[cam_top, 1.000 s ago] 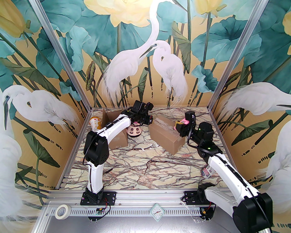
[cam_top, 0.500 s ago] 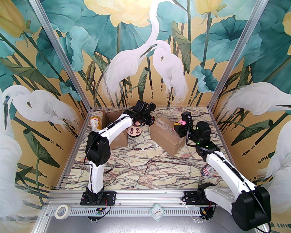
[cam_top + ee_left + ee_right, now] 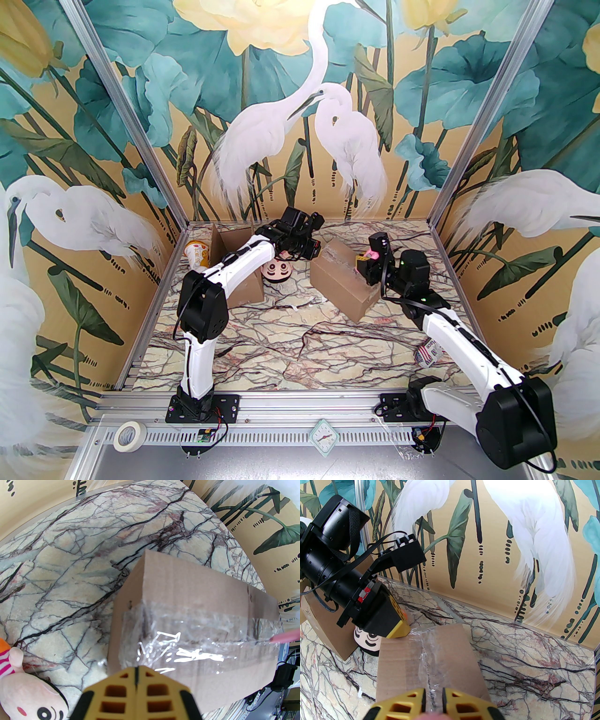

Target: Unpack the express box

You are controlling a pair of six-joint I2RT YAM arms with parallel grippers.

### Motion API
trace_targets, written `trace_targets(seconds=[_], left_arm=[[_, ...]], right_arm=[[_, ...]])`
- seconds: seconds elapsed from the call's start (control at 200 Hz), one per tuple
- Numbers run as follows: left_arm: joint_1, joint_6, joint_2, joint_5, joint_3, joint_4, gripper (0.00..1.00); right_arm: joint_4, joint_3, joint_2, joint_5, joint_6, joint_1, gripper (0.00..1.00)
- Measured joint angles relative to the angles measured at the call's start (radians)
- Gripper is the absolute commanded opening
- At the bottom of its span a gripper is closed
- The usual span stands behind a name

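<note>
One pink tool (image 3: 372, 253) in R end effector (image 3: 434, 692).

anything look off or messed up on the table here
Nothing spilled or broken. The clear tape on the sealed box is wrinkled and bunched, and the box sits at a slant on the table. A plush doll lies face up beside the open box.

left arm is reaching forward, left gripper (image 3: 137, 668) sitting fully closed at the left end of the sealed box (image 3: 344, 283). right arm is bending over the opposite end, right gripper (image 3: 433, 692) pinching a pink tool (image 3: 372, 254).
</note>
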Motion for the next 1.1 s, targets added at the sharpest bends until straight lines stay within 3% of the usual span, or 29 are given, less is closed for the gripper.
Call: trace_targets(seconds=[1.1], left_arm=[[0.005, -0.092, 0.000, -0.002, 0.000, -0.001, 0.00]], right_arm=[[-0.262, -0.027, -0.231, 0.026, -0.017, 0.010, 0.00]])
